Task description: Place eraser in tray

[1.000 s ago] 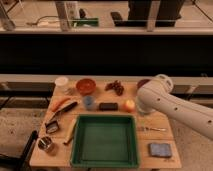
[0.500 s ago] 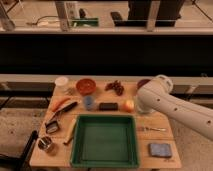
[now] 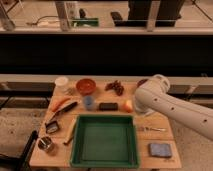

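Tool unseen, its state cannot be told; arm (image 3: 170,107) cut off at right edge. Eraser (image 3: 108,106) lies beyond tray (image 3: 104,163); nothing shifted since earlier.

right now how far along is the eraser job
Nothing done: the eraser lies on the table behind the tray, which holds nothing. Nothing in hand: only the white arm shows, at the right; the gripper is out of view. Left: grasp, carry, place.

No legible text, label, brand or number anywhere, tray (image 3: 105,163) included.
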Tool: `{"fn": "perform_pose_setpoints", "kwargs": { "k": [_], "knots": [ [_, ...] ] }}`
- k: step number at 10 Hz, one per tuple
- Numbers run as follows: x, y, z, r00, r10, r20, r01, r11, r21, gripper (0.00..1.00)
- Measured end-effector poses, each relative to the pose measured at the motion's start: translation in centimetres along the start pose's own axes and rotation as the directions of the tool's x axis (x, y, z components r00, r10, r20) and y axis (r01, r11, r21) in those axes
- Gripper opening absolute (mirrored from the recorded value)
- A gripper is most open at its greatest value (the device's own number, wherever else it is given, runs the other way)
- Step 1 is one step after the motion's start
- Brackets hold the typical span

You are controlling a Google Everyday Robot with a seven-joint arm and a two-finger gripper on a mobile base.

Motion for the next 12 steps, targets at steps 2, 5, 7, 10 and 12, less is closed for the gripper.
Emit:
{"fn": "perform_pose_setpoints", "kwargs": {
  "k": [2,5,7,10,12],
  "knots": [
    [0.0,-0.3,0.1,1.000,-0.012,0.013,0.012,1.000,0.002,0.80],
    [-1.7,-2.6,1.5,0.997,-0.054,0.047,0.054,0.999,-0.006,0.80],
    [-2.7,-3.6,2.3,0.994,-0.084,0.063,0.085,0.996,-0.010,0.80],
    [-3.8,-4.8,3.2,0.990,-0.111,0.093,0.113,0.994,-0.015,0.80],
    [-4.7,-5.8,3.8,0.985,-0.125,0.116,0.127,0.992,-0.015,0.80]
  ]
}}
